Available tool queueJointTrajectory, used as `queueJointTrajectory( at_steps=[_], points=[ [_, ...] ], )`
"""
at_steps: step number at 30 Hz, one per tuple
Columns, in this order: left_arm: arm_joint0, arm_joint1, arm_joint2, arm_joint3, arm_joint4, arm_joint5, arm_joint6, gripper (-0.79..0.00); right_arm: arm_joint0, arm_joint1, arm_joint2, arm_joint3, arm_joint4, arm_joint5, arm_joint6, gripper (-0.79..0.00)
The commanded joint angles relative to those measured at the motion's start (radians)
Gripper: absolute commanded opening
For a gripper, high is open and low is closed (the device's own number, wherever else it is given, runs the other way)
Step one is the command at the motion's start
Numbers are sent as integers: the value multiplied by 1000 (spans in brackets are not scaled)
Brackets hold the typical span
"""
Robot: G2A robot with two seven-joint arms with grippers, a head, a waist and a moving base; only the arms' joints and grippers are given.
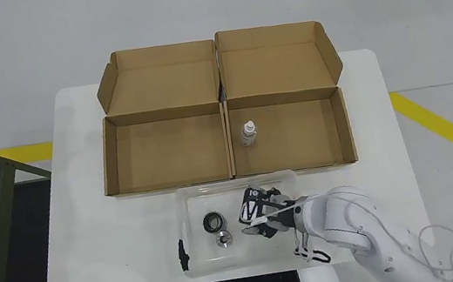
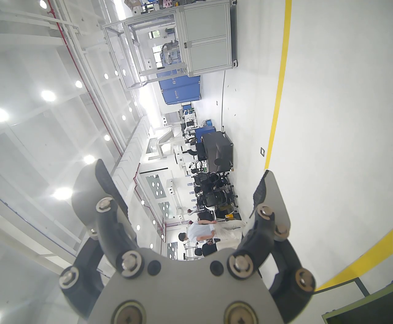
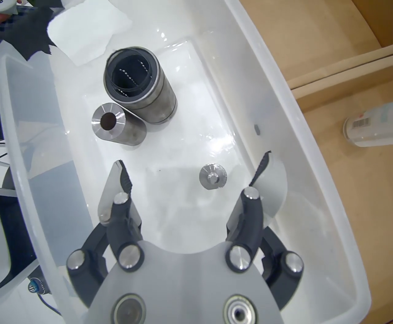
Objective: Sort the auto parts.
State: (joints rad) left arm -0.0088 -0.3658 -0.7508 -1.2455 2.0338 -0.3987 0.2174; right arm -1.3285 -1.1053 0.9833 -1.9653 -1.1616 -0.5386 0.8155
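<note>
Left tool (image 2: 183,176): fingers spread apart, nothing between them, aimed out at the room and well away from the parts.
Surface (image 1: 93,249): white, carrying two boxes at the back and a bin at the front.
Left box (image 1: 167,154): open cardboard, flap up, nothing in it that I can see.
Bin (image 1: 233,182): clear plastic, just in front of the two boxes, holding the loose auto parts.
Bearing (image 3: 159,101): large dark-bored cylinder standing on its end in the bin's left half.
Sleeve (image 3: 122,129): smaller steel tube touching the bearing's side.
Small disc (image 3: 212,176): round metal piece lying flat on the bin floor, apart from the other two.
Right tool (image 3: 192,169): above the bin, fingers wide apart, with the small disc below between them and nearer one finger; gripping nothing.
Right box (image 1: 297,139): open cardboard with one white bottle (image 1: 248,132) standing near its left wall.
Step in hand: I'd say picking the small disc out of the bin.
Next move: likely centre over the disc, drop lower, and close; it is flat and low, so it could slip.
</note>
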Motion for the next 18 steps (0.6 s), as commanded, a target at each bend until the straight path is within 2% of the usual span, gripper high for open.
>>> queueJointTrajectory(
  at_steps=[1, 6, 10, 18],
  points=[
    [0, 0, 0, 0, 0, 0, 0, 0, 8, -1, -2, 14, 2, 3, -1, -209],
    [0, 0, 0, 0, 0, 0, 0, 0, 26, -2, -7, 37, -7, 15, -7, -271],
    [0, 0, 0, 0, 0, 0, 0, 0, 36, -3, -11, 48, -18, 24, -1, -400],
    [0, 0, 0, 0, 0, 0, 0, 0, 46, -4, -25, 56, -38, 33, 17, -505]
  ],
)
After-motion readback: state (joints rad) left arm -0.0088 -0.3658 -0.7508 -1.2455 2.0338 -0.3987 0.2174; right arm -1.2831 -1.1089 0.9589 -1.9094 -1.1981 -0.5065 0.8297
